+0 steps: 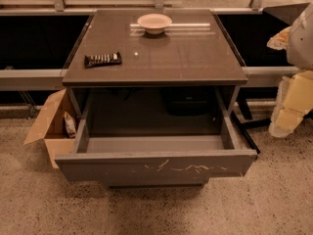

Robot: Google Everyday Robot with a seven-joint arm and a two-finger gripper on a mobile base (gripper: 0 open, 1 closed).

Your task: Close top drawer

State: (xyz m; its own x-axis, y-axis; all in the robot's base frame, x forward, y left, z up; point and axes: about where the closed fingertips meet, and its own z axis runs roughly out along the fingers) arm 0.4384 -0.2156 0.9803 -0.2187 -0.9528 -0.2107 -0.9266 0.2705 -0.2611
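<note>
The top drawer [156, 166] is wide and grey-brown, with pale squiggly scratches on its front panel. It stands pulled far out of the cabinet [155, 48], and a dark object lies inside at the back right. My gripper [289, 106], a pale yellowish-white shape on the arm, is at the right edge of the view. It sits to the right of the drawer's right side, apart from it and above the floor.
A pale bowl [154, 22] and a dark flat packet [102, 59] lie on the cabinet top. An open cardboard box [51, 129] stands on the floor against the drawer's left side. Speckled floor lies in front. A low ledge and windows run behind.
</note>
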